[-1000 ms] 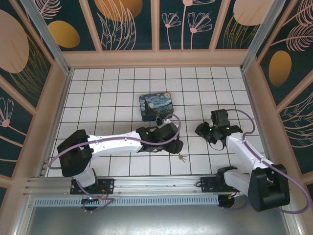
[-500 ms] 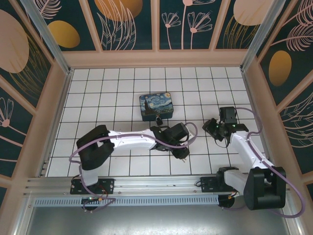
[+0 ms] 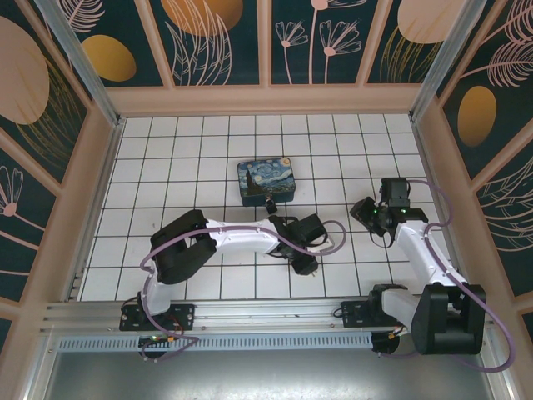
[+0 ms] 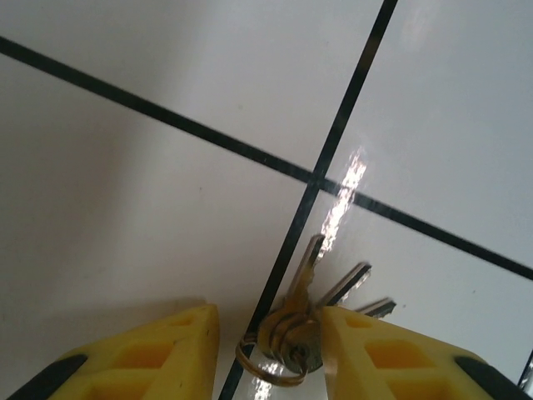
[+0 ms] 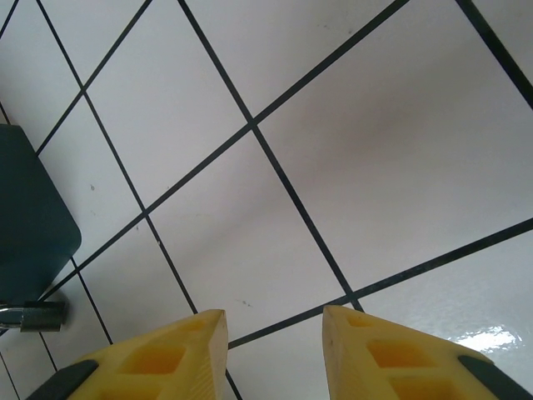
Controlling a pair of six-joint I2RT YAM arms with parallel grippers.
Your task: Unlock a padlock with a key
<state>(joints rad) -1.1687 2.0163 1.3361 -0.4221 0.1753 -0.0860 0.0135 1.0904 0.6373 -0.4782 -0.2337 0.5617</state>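
Compared with a second earlier, the left arm had swung toward lower centre in the top view, its elbow drawn inward; the left gripper [image 3: 306, 266] now sat over the spot where the key had lain in the open, where before it had been up and to the left of it; the right arm had pulled back toward the right edge, the right gripper [image 3: 361, 209] ending farther from the centre.

In the left wrist view, the key [image 4: 306, 271] lay flat on a white tile across a black grid line, bunched on a ring [image 4: 250, 371] with two more keys; the bunch lay between the yellow fingers [image 4: 158, 358], touching the right one and just short of the left, so the jaws stood apart and had not clamped.

The right gripper's fingers [image 5: 166, 358] were spread over bare tile, holding nothing.

The padlock [image 3: 271, 203] stood touching the lower edge of the tin [image 3: 265, 177], which bore a swirling blue-and-yellow night-sky print.
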